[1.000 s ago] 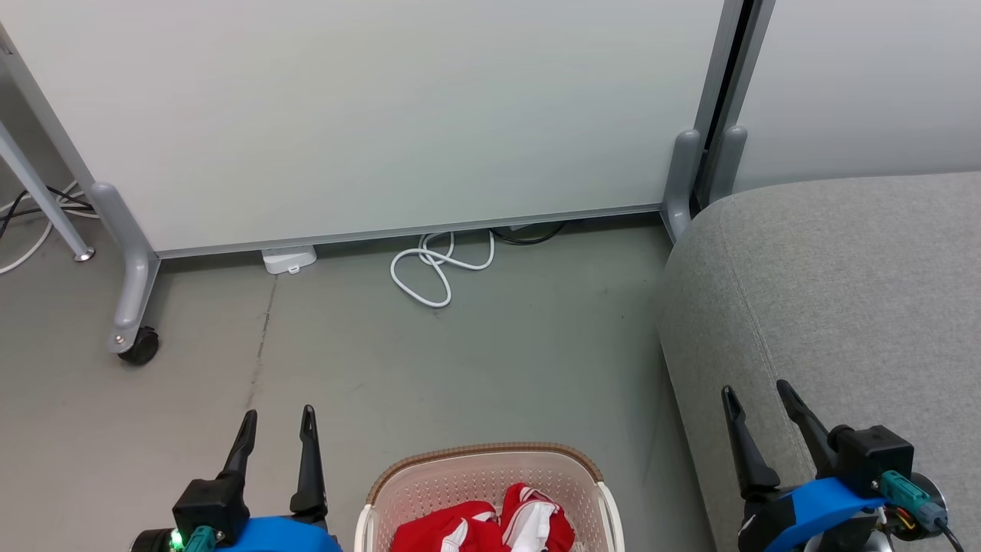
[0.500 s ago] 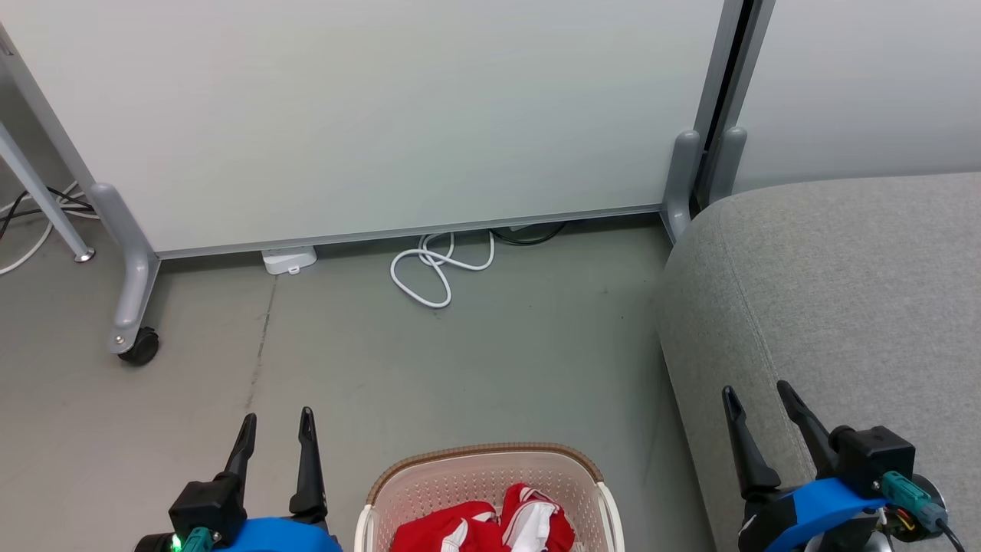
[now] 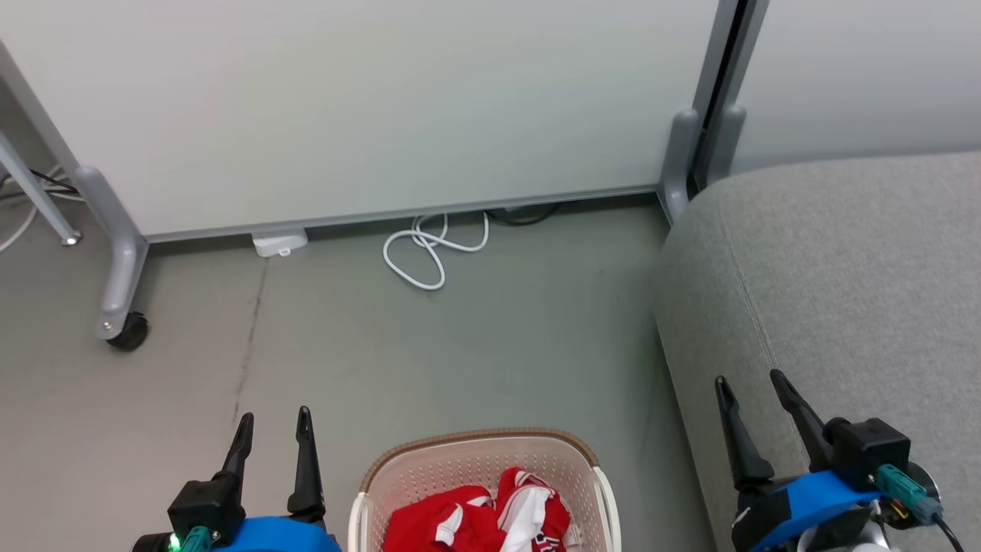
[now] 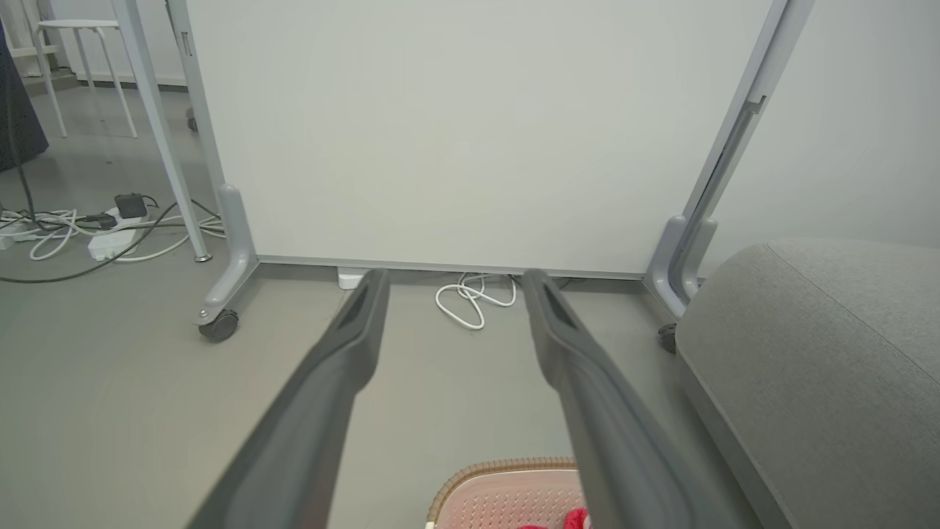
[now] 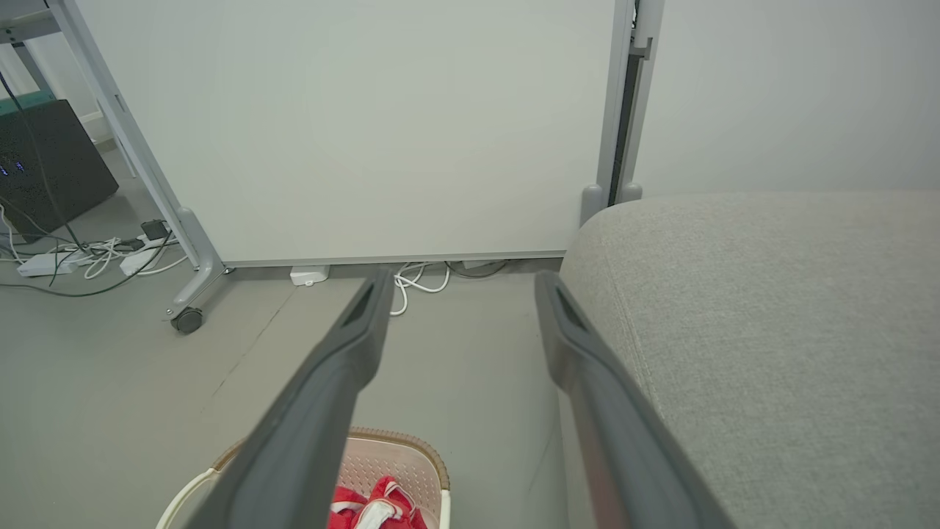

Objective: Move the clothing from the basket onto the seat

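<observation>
Honestly, the whole thing came down to where the clothing (image 3: 475,525) sat relative to the fingers. In the head view the red heap was bunched in the basket (image 3: 475,437) at the bottom centre of the frame and cut off by the lower edge. So I couldn't call a proper long axis. What showed was a crumpled pile spread roughly side to side across the basket.

Both grippers pointed up the frame with their tips past the basket's far rim. That put the clothing behind and below the tips, not ahead of them.

The left gripper (image 3: 274,415) at lower left was just beside the basket's left rim, fingers parted a moderate way and holding nothing. The right gripper (image 3: 747,379) at lower right was parted about the same and also empty. It showed against the edge of the seat (image 3: 843,268), with a strip of floor (image 3: 651,475) between it and the basket.

My read: the left arm was the nearer one for a grab. It would've needed to swing in toward frame centre and tip down. The seat sat along the right side of the frame, near the basket but not touching.
</observation>
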`<state>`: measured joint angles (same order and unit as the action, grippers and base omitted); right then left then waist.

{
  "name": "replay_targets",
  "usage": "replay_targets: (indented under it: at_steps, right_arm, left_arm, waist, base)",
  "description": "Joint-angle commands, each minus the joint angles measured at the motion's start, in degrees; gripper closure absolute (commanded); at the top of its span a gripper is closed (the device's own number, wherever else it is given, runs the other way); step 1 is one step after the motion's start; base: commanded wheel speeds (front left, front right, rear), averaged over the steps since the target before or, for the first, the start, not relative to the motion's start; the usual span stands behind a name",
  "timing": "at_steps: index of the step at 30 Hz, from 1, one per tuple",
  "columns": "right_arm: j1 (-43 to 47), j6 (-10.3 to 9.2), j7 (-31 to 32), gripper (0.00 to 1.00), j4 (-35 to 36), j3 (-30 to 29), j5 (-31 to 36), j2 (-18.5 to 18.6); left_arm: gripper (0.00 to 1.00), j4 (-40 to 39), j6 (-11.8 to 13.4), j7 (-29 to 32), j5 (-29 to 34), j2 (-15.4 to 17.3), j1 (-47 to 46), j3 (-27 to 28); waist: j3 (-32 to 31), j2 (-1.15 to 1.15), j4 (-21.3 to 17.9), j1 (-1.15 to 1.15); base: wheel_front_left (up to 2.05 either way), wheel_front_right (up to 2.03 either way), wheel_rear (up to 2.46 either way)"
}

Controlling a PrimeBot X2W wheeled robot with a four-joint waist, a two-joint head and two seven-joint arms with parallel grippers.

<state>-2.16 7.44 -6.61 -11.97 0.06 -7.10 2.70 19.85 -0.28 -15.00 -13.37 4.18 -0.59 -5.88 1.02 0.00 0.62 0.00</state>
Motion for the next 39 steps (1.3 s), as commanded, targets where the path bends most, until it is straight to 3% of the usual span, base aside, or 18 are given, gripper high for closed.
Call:
replay_targets:
  at_steps: [1,10,25,31,39]
  right_arm:
    - [-1.2,0.06,0.0,0.00,0.5,0.7,0.2,0.3]
    - [-4.8,0.06,-0.7,0.00,1.6,4.2,0.3,0.3]
    - [-11.6,0.06,-2.7,0.00,3.7,7.8,-0.3,0.3]
    - [-14.2,0.05,-4.3,0.00,3.5,10.1,-1.4,0.3]
    - [-16.8,0.05,-6.7,0.00,3.3,12.6,-3.5,0.3]
  left_arm:
    - [0.00,0.2,0.2,-0.3,-0.1,0.2,-0.9,0.1]
    - [0.00,7.2,-1.2,-0.1,-0.7,0.1,-4.2,-1.2]
    - [0.00,32.1,-6.2,1.2,-2.6,-0.1,-19.1,-5.4]
    - [0.00,40.4,-6.6,2.5,-2.5,1.4,-25.7,-6.4]
    - [0.00,47.2,-3.7,3.6,-2.1,4.0,-32.0,-6.3]
  waist:
    - [1.1,0.00,-0.5,0.00]
    - [8.0,0.00,-4.8,0.00]
    - [22.6,0.00,-11.5,0.00]
    - [29.0,0.00,-14.5,0.00]
    - [35.8,0.00,-18.1,0.00]
  base:
    - [0.00,0.00,0.00]
    - [0.00,0.00,0.00]
    - [0.00,0.00,0.00]
    - [0.00,0.00,0.00]
    - [0.00,0.00,0.00]
